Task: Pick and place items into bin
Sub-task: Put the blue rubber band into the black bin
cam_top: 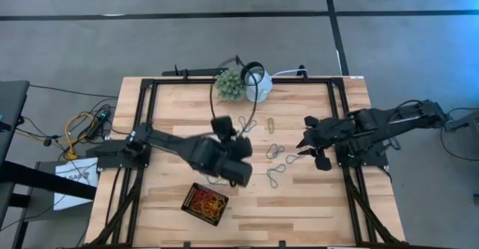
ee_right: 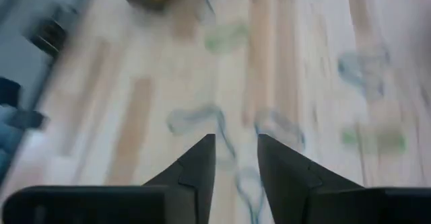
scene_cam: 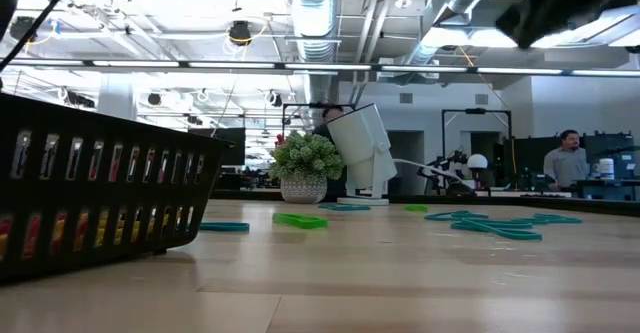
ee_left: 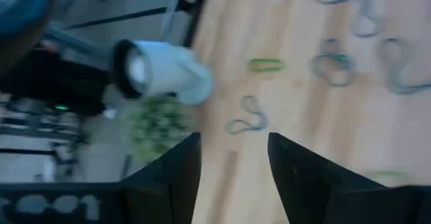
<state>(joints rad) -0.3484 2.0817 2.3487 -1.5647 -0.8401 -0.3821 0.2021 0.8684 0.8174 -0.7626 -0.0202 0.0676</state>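
The bin (cam_top: 206, 203) is a small black tray near the table's near edge and holds red, orange and yellow bands. In the low view the bin (scene_cam: 100, 193) stands close at the left. Several loose grey and green bands (cam_top: 275, 150) lie flat on the wood at mid-table. A yellow-green band (cam_top: 271, 125) lies farther back. My left gripper (cam_top: 241, 146) is above the table just left of the loose bands, and in its wrist view the left gripper (ee_left: 232, 138) is open and empty. My right gripper (cam_top: 305, 143) hovers at their right, and its wrist view shows the right gripper (ee_right: 236, 138) open above the grey bands (ee_right: 202, 120).
A white lamp-like object (cam_top: 258, 81) and a green plant ball (cam_top: 230, 84) stand at the table's far edge. A black frame (cam_top: 150, 114) borders the table top. A person (scene_cam: 568, 158) stands in the room behind. Bare wood lies right of the bin.
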